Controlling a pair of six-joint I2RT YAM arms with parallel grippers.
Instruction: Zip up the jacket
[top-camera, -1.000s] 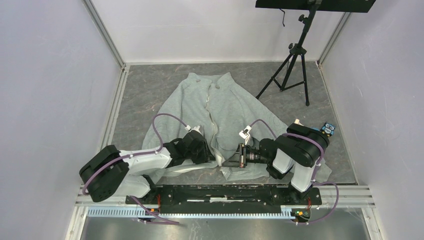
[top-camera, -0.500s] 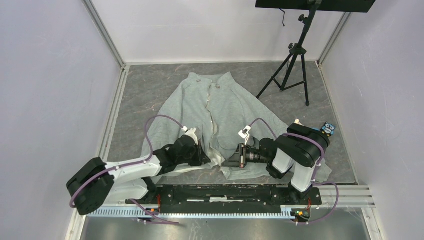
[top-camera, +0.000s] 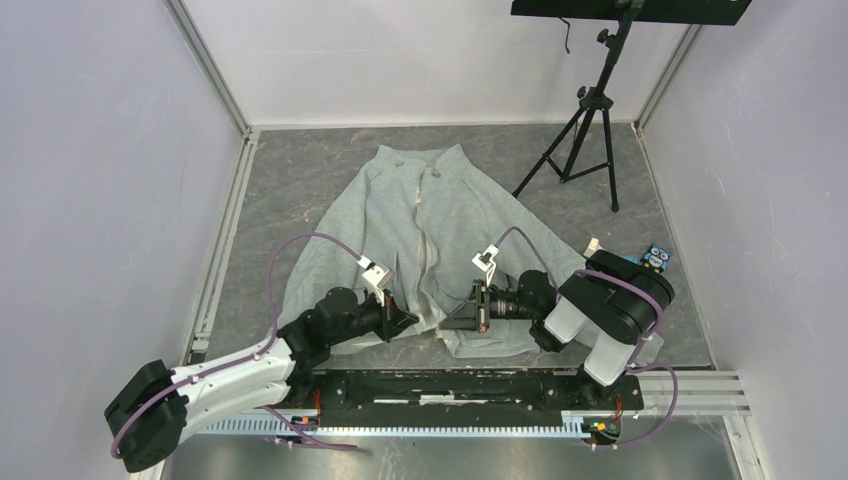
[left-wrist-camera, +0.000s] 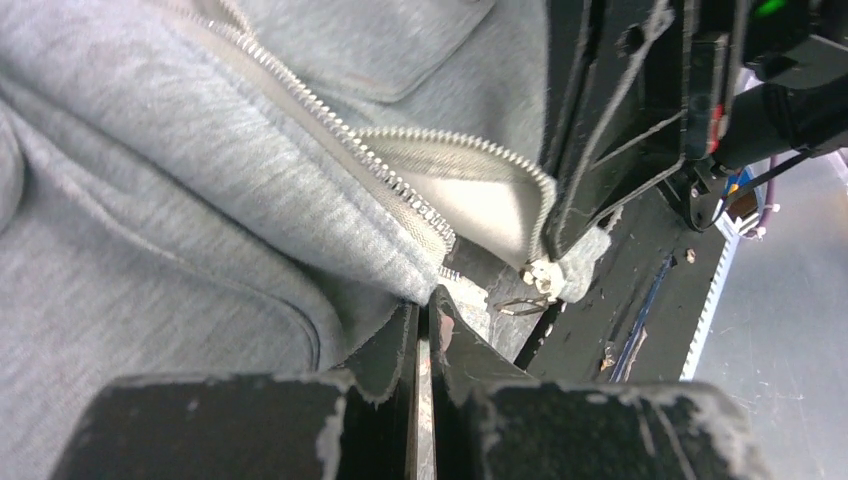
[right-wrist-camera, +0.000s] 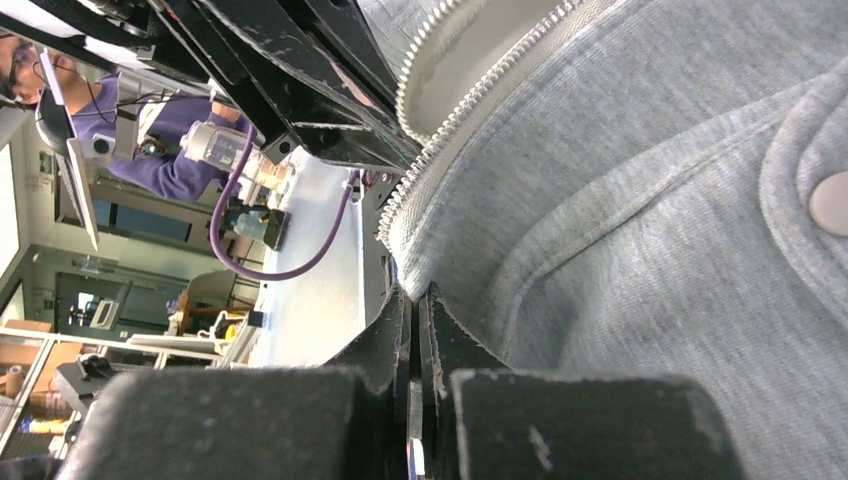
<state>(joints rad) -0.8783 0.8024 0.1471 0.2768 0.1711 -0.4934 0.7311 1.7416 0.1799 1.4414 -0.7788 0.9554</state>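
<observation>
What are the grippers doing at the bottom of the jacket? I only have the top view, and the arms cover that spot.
Observer: The left wrist view shows the left gripper shut on the jacket's bottom edge, beside the zipper teeth.
Operator: And the right one?
Observer: Its wrist view shows the right gripper shut on the opposite front edge.
Operator: Is the zipper joined yet?
Observer: No. The slider sits at the bottom of one side, ring pull hanging, the other side apart from it.

The jacket (left-wrist-camera: 150, 230) is looking like soft, matt grey fleece, zipper (left-wrist-camera: 350, 147) teeth are gleaming pale and slightly glossy, worktop (top-camera: 300, 180) is showing a matt, marbled grey finish.
</observation>
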